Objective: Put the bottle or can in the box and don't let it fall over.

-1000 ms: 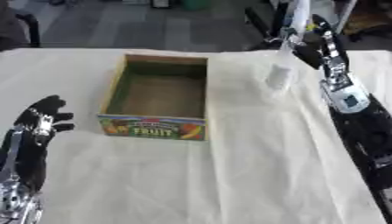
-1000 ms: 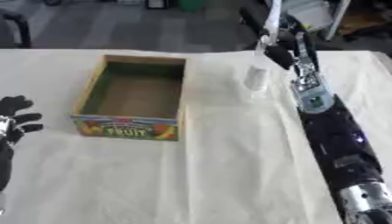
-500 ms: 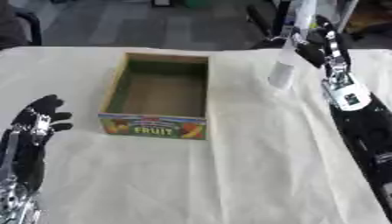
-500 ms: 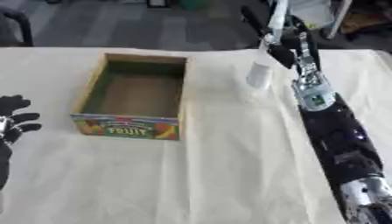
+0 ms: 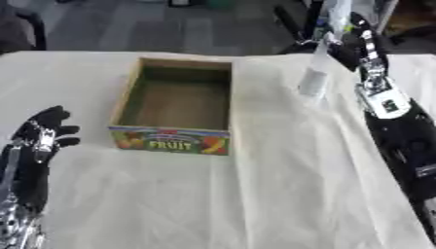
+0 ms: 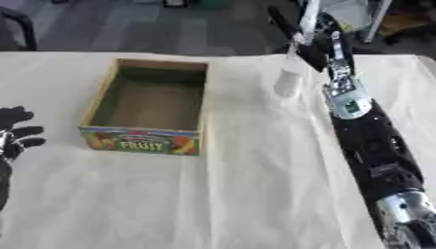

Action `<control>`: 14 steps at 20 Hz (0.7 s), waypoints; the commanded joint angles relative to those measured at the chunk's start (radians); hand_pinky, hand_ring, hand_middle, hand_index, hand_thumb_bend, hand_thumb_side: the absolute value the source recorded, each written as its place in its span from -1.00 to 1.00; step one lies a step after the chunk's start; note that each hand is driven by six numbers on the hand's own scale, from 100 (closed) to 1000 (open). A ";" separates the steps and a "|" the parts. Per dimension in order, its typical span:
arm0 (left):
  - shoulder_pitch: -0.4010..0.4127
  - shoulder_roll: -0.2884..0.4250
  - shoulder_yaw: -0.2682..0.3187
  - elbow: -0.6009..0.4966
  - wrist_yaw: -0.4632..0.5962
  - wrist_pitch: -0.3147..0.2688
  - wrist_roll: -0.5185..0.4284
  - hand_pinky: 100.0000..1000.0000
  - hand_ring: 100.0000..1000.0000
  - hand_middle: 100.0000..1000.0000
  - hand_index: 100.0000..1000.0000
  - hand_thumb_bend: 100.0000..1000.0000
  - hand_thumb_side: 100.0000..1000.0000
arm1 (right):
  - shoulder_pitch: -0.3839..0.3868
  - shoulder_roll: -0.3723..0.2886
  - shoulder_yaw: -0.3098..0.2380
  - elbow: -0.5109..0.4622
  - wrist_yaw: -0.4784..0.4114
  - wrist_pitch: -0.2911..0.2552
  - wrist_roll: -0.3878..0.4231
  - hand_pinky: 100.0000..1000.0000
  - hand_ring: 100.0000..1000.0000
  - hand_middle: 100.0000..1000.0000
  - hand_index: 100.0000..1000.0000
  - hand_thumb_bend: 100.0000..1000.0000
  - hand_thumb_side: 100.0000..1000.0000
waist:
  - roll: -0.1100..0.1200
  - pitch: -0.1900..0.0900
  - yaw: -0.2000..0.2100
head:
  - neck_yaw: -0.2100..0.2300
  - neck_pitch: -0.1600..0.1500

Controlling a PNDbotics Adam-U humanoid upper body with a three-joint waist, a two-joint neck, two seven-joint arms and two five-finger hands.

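Right hand (image 5: 351,41) far right, fingers curled round upright bottle (image 5: 313,81), right of box (image 5: 176,112); left hand (image 5: 43,136) spread, near left.

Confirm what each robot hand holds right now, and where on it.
Left robot hand rests open, holding nothing. Right robot hand is beside the bottle, near its upper part; whether it actually grips it cannot be told.

Lab or office (grey floor (image 5: 128,29), cloth-covered table (image 5: 255,194)).

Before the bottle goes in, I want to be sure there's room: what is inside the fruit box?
The fruit box shows only its bare brown floor. The near wall hides the strip of floor just behind it. The bottle stands outside, to its right.
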 commanded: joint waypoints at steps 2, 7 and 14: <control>-0.015 0.007 -0.001 -0.021 0.005 -0.001 -0.003 0.24 0.27 0.38 0.54 -0.17 0.31 | -0.034 -0.039 -0.006 -0.003 -0.014 -0.006 0.002 0.82 1.00 0.93 1.00 -0.74 -0.14 | -0.001 -0.009 0.005 | -0.006 -0.015; -0.019 0.009 -0.002 -0.023 0.005 -0.001 -0.004 0.24 0.27 0.37 0.54 -0.17 0.31 | -0.046 -0.050 -0.008 0.003 -0.016 -0.007 0.002 0.82 1.00 0.93 1.00 -0.74 -0.14 | -0.003 -0.004 0.015 | -0.012 -0.020; -0.025 0.012 -0.003 -0.026 0.004 0.000 -0.006 0.24 0.27 0.37 0.54 -0.17 0.31 | -0.057 -0.070 -0.012 0.016 -0.016 -0.009 -0.002 0.82 1.00 0.93 1.00 -0.74 -0.13 | -0.004 0.003 0.032 | -0.023 -0.030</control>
